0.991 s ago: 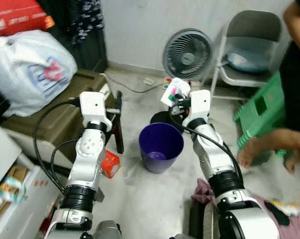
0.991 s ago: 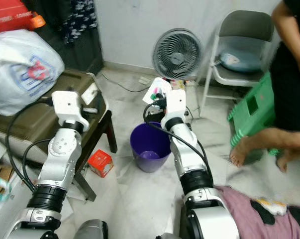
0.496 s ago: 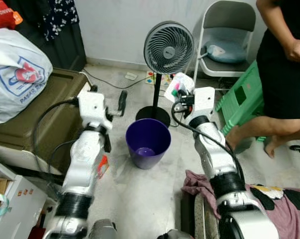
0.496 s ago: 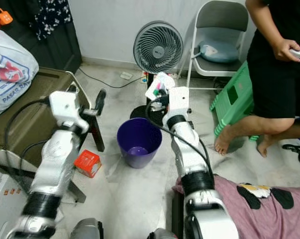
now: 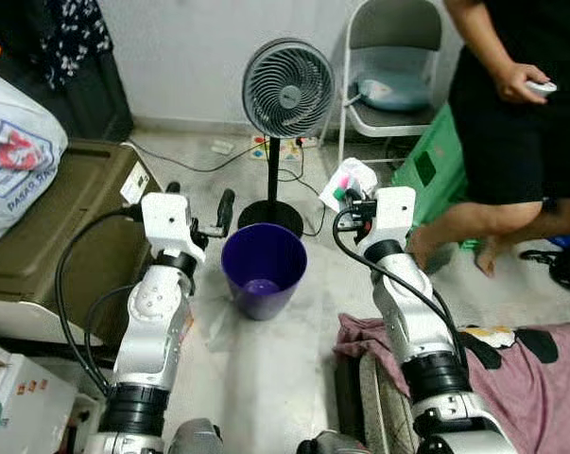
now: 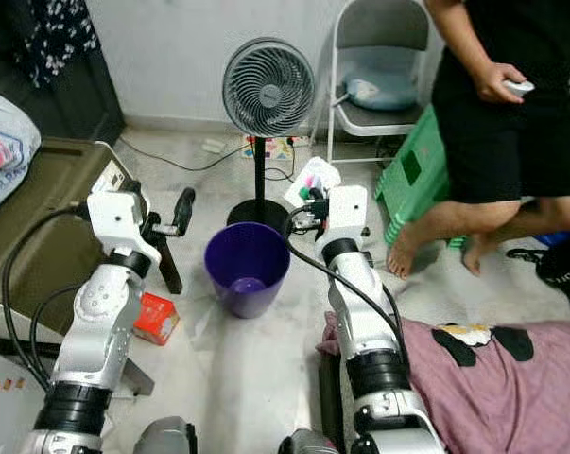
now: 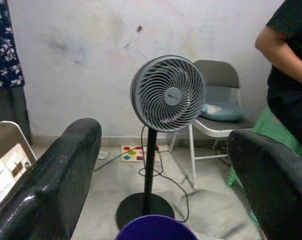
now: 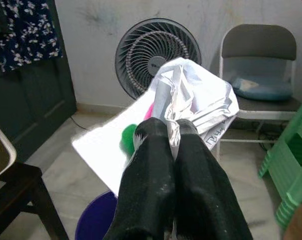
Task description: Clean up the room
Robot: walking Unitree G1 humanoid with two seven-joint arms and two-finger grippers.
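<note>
One crumpled paper wad (image 8: 191,102) is pinched between the closed fingers of the right gripper (image 5: 353,203), just beside and above the purple bin (image 5: 263,269). It is judged light, soft and easily deformed, so the bunched middle should be held. The left gripper (image 5: 201,214) is held wide and empty near the bin's other side.

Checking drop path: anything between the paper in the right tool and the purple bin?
Nothing visible. The right tool is shut on the crumpled paper, held above and just right of the purple bin; its mouth is open. The left tool hangs open on the bin's other side.
</note>
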